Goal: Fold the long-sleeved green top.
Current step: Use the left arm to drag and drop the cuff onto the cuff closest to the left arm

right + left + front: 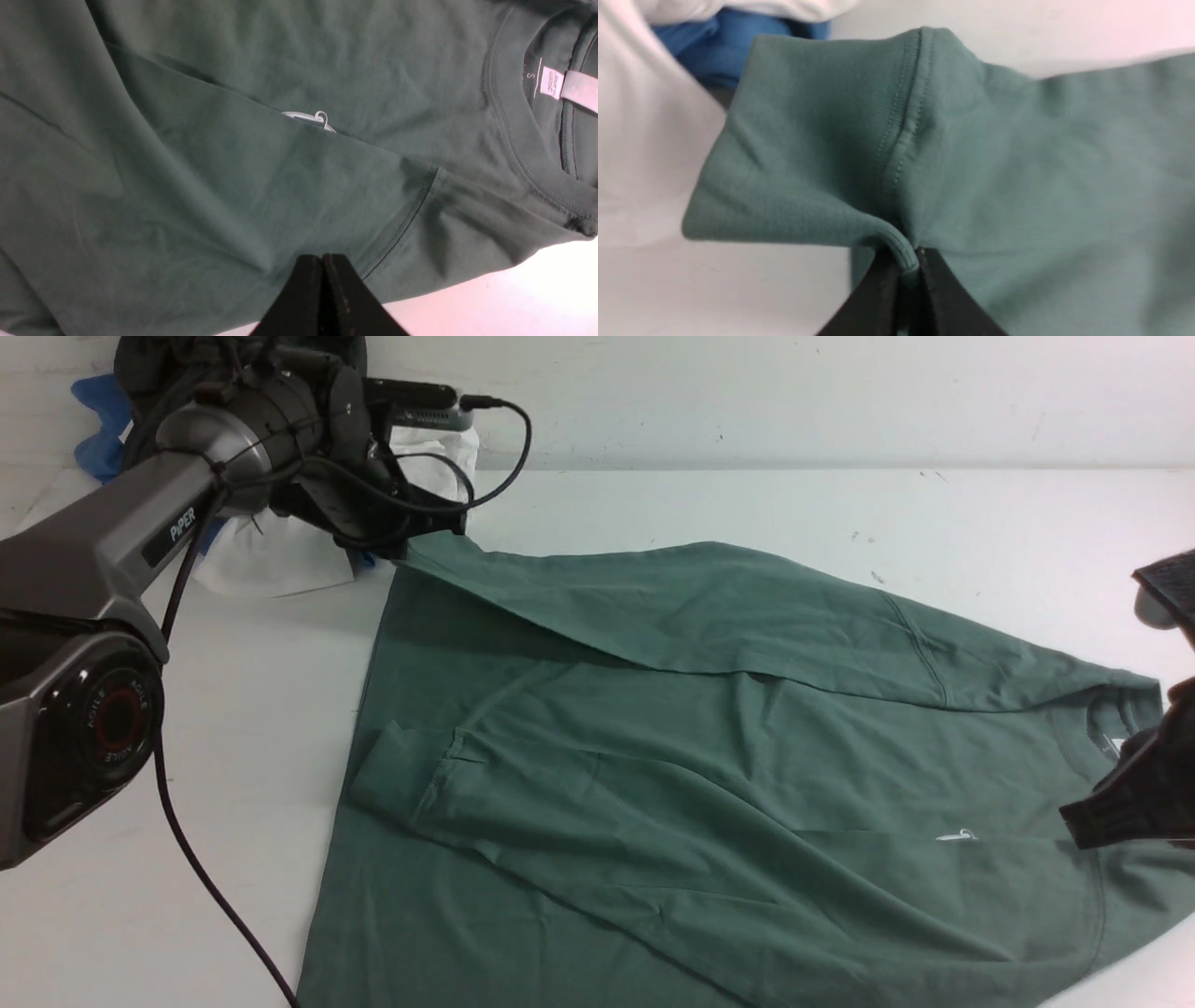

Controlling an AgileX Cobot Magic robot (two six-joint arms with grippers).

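Note:
The green long-sleeved top [672,756] lies spread over the white table, neck to the right, one sleeve folded across its body with the cuff [383,775] at the left. My left gripper [425,537] is shut on the ribbed cuff of the far sleeve [896,247] and holds it raised at the far left. My right gripper [1088,821] is shut with nothing between its jaws, hovering over the top near the shoulder seam [402,224]. The white chest print [308,119] and the white neck label [551,83] show in the right wrist view.
A pile of other clothes, white [271,555], blue [98,420] and dark, sits at the far left behind my left arm. The arm's black cable [201,868] hangs over the table's left part. The white wall [794,392] closes the far side.

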